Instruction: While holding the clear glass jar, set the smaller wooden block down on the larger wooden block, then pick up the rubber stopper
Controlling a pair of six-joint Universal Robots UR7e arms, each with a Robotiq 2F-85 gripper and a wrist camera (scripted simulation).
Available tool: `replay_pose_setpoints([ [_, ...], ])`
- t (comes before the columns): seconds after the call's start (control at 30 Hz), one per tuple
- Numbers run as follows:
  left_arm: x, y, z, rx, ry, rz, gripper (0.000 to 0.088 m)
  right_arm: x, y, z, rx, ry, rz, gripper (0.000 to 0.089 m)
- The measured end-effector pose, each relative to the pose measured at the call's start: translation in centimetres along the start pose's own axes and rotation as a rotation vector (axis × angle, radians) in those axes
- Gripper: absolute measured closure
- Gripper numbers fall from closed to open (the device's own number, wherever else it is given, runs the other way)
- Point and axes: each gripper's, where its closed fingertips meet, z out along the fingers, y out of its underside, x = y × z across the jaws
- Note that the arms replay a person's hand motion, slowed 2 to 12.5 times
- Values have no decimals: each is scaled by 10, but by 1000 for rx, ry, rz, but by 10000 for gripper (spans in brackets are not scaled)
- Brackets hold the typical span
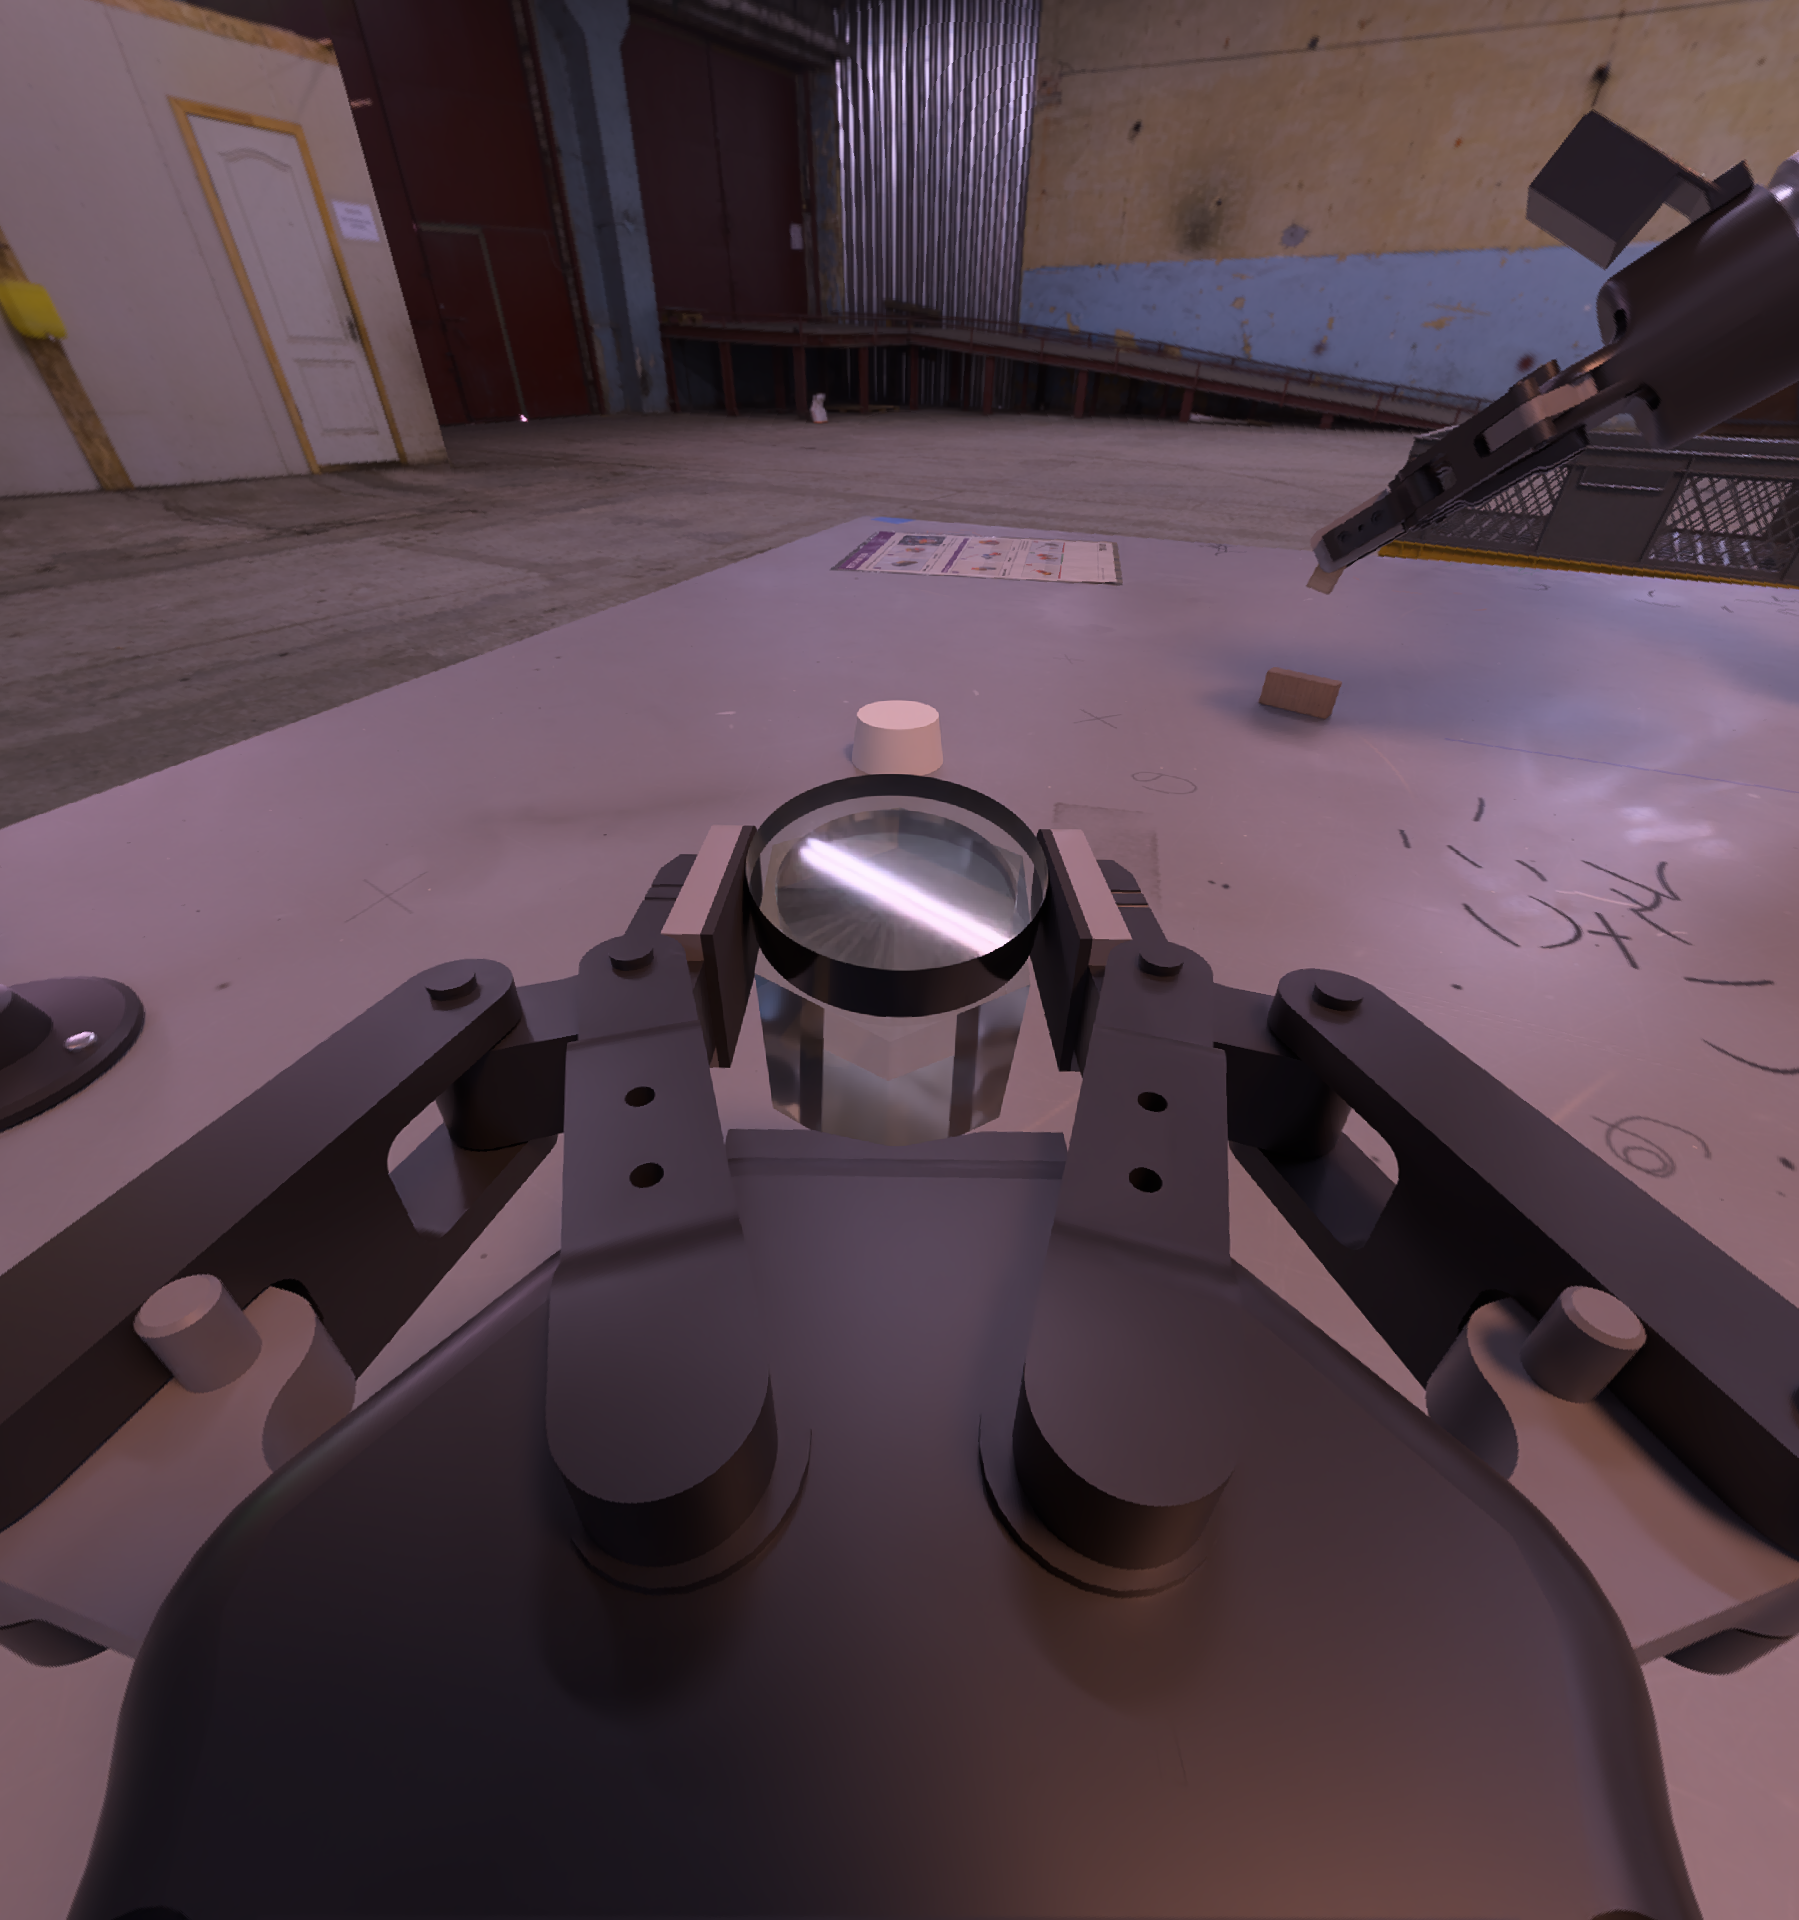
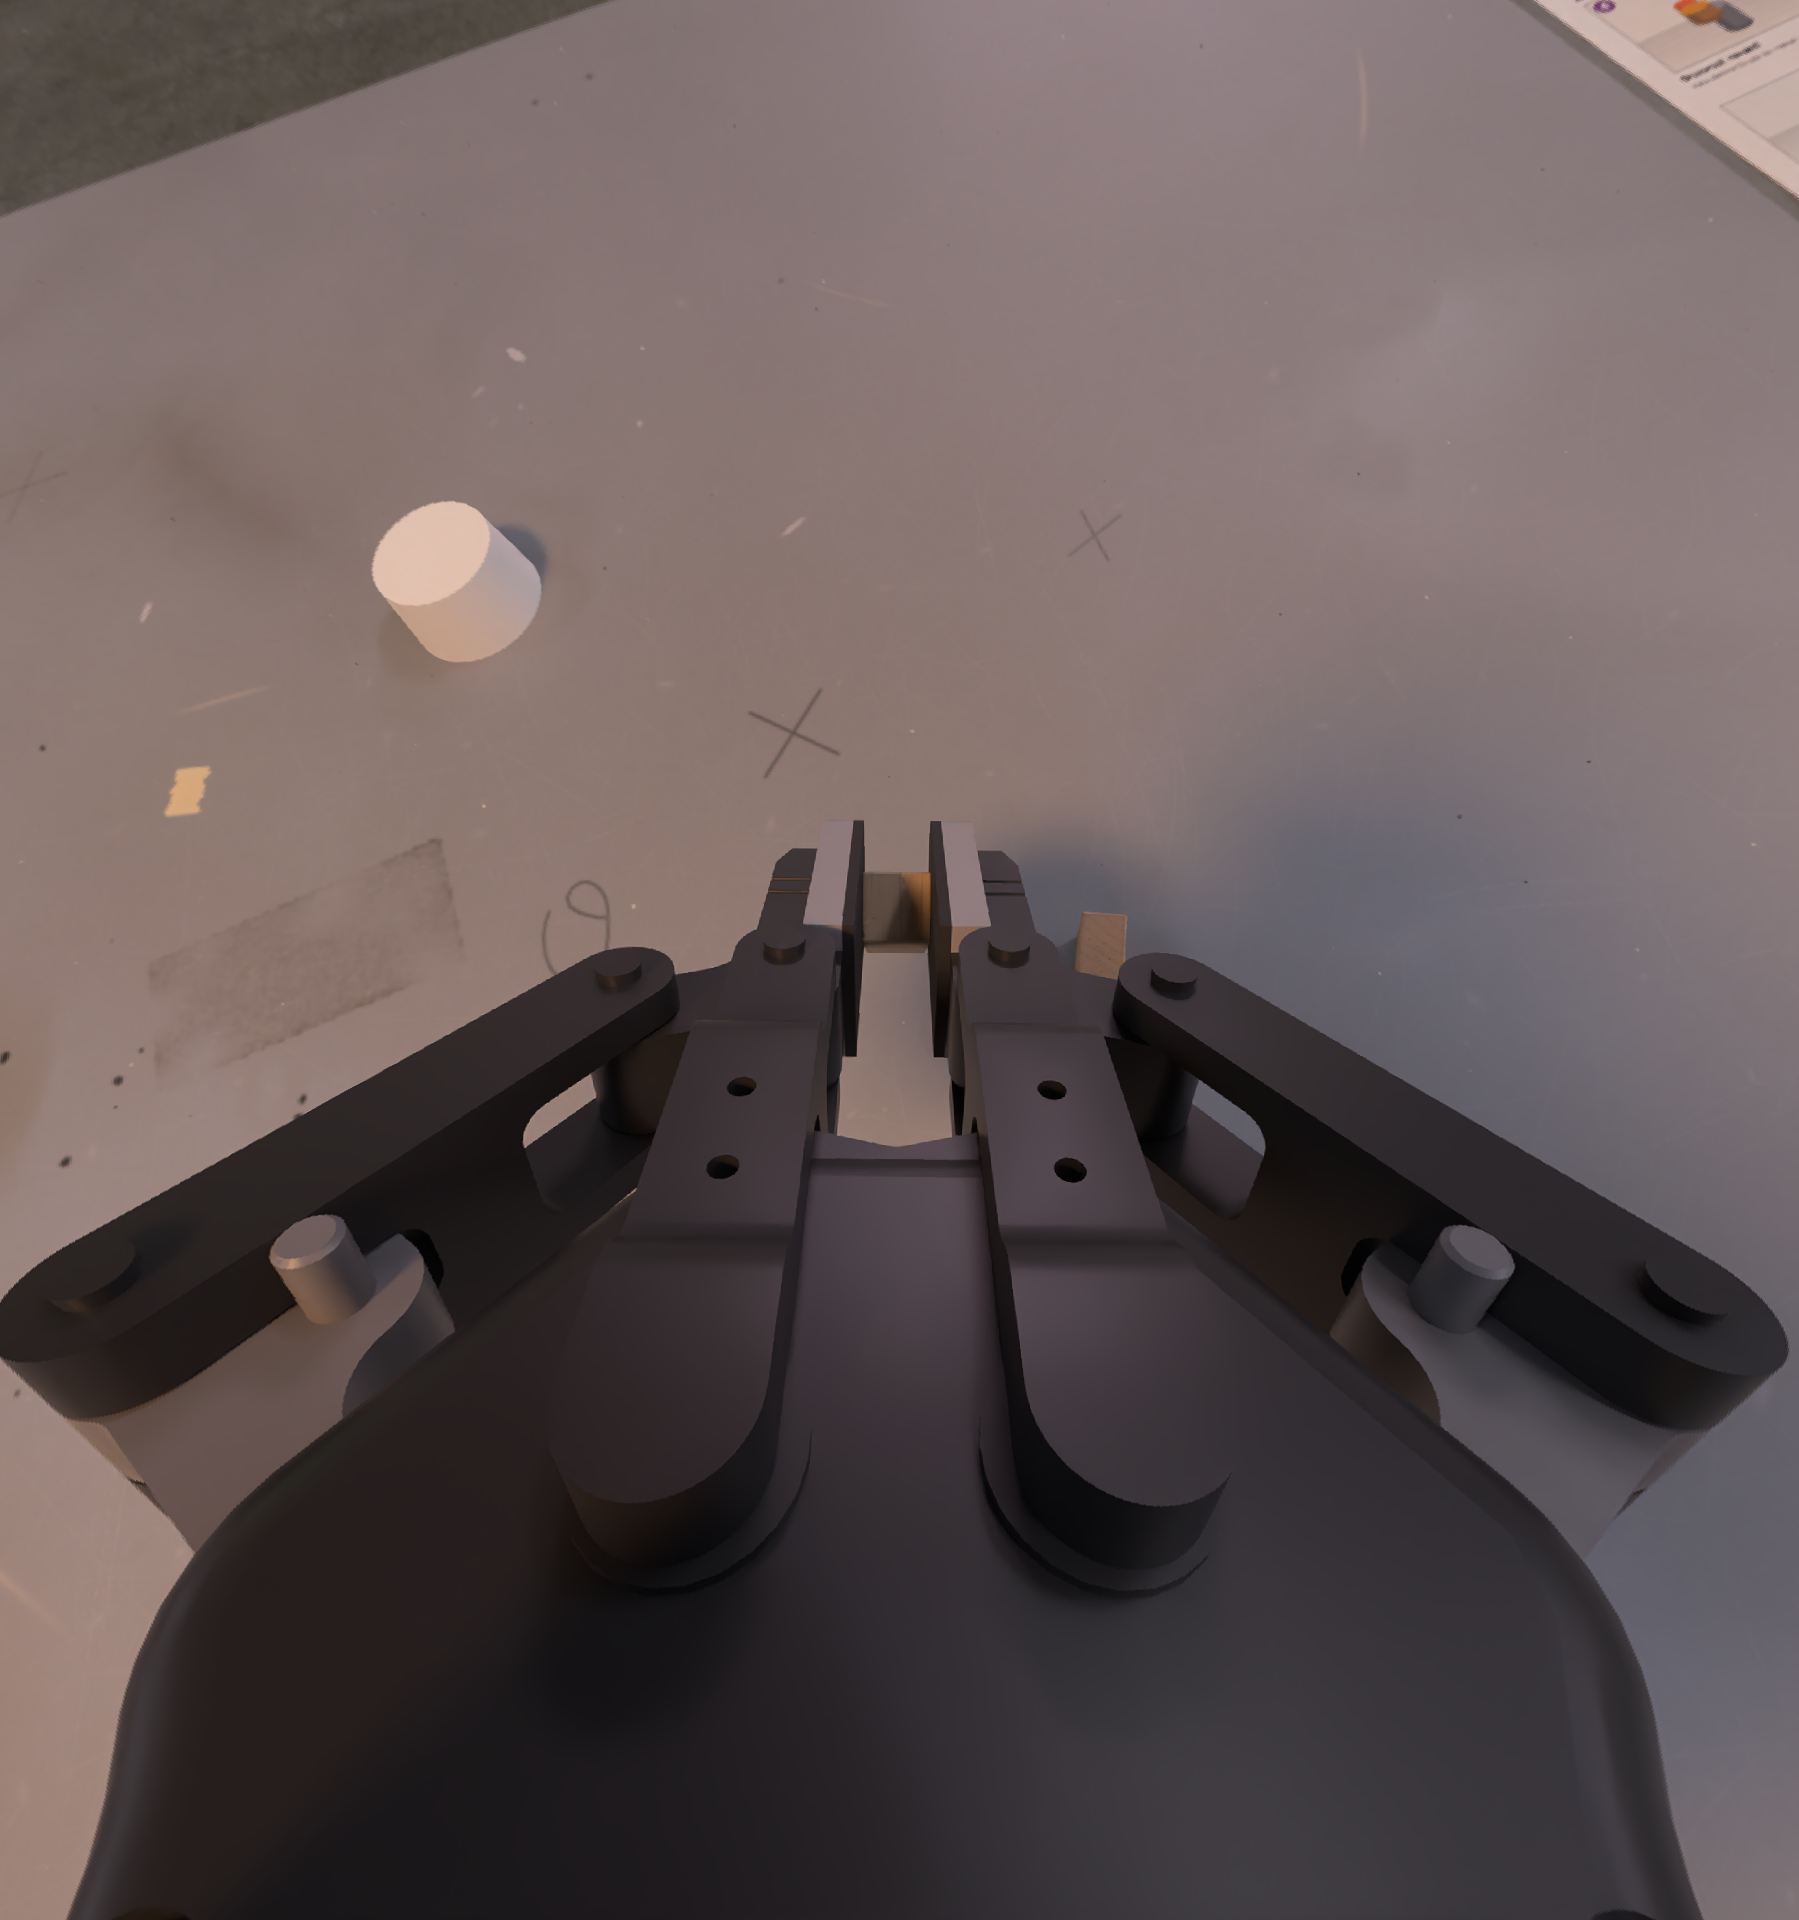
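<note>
My left gripper [image 1: 895,904] is shut on the clear glass jar [image 1: 893,966] with a dark rim and holds it above the table. The white rubber stopper [image 1: 898,736] stands on the table just beyond the jar; it also shows in the right wrist view [image 2: 455,580], far left of my right gripper. My right gripper [image 2: 896,883] is shut on the smaller wooden block [image 2: 897,906] and holds it in the air [image 1: 1323,578]. The larger wooden block [image 1: 1300,693] lies on the table below it; in the right wrist view only its corner [image 2: 1101,942] shows beside the right finger.
A printed sheet [image 1: 978,558] lies at the table's far edge and shows in the right wrist view's top right corner [image 2: 1768,94]. An arm base [image 1: 12,1049] stands at the left. The grey table [image 1: 1497,831] bears pen marks. A small tan scrap [image 2: 188,792] lies left.
</note>
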Motion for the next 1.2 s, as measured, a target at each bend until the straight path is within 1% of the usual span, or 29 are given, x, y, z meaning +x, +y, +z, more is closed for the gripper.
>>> replay_pose_setpoints([
  [0.43,0,0,0,1,1,-5,419,13,6,11,-60,54,-6,783],
  [0.8,-1,0,-1,0,1,-8,419,20,8,17,-86,75,0,783],
  [1.2,-1,0,-1,0,1,-13,419,31,10,22,-116,113,5,783],
])
